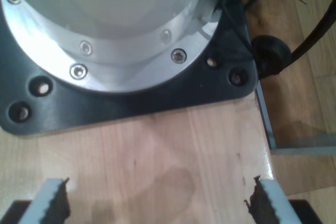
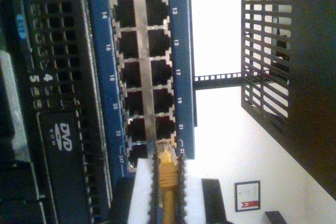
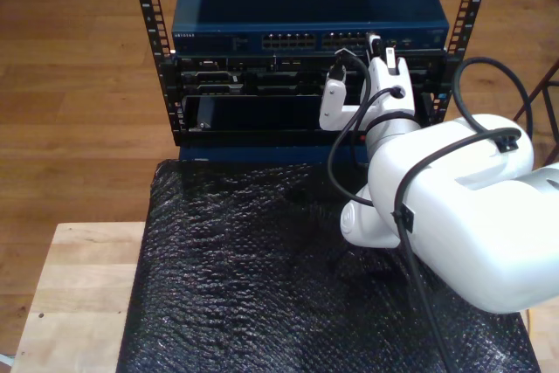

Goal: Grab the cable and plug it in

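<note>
My second gripper (image 2: pixel 167 192): jaws drawn in tight on the cable, one toothed finger (image 2: pixel 153 192) pressed against each side of it, no gap left between pads and cable.
Cable (image 2: pixel 167 182): yellow-orange, held lengthwise between the fingers, running back from the tips toward the wrist; its boot end juts just past the fingertips.
Plug tip (image 2: pixel 165 154): just ahead of my second gripper, at the mouth of a port in the last pair of the row; whether it is seated or only touching the opening, I cannot tell.
Network switch (image 2: pixel 184 51): blue-faced, directly in front of my second gripper, with a double row of dark numbered ports (image 2: pixel 142 72) stretching away from the fingertips.
Rack unit (image 2: pixel 63 145): black perforated panel with a DVD mark, beside the switch and alongside my second gripper.
My first gripper (image 1: pixel 157 203): fingers spread wide apart, nothing between them, holding nothing.
Wooden tabletop (image 1: pixel 173 156): pale, lying under and ahead of my first gripper's open fingers.
Arm base (image 1: pixel 105 35): round metal flange bolted on a black plate, beyond my first gripper's fingertips.
Exterior view: a white arm (image 3: pixel 454 207) reaches over a black padded sheet (image 3: pixel 244 277) to the switch face in the rack (image 3: pixel 144 41).
</note>
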Action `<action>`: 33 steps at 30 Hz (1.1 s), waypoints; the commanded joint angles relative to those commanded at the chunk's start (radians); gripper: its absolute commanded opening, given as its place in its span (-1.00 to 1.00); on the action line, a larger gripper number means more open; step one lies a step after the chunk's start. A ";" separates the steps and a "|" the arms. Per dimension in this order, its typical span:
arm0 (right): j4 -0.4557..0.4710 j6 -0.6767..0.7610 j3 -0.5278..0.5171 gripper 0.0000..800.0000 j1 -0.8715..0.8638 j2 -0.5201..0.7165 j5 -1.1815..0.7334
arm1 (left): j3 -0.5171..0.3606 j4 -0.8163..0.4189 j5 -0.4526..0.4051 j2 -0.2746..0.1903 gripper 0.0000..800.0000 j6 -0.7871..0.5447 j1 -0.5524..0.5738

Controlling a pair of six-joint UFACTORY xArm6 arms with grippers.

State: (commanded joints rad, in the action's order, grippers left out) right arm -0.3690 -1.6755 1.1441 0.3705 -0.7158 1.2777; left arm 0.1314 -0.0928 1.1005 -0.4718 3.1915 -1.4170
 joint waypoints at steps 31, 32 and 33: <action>0.029 0.003 0.023 -0.90 -0.017 -0.008 -0.005 | 0.000 0.000 0.000 0.000 1.00 0.000 0.000; 0.029 0.003 0.023 -0.84 -0.017 -0.008 -0.006 | 0.000 0.000 0.000 0.000 1.00 0.000 0.000; 0.029 0.005 0.020 -0.77 -0.017 -0.008 -0.005 | 0.000 0.000 0.000 0.000 1.00 0.002 0.000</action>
State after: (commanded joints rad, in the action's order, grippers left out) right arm -0.3399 -1.6709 1.1640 0.3537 -0.7234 1.2731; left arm 0.1314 -0.0928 1.1005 -0.4718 3.1930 -1.4170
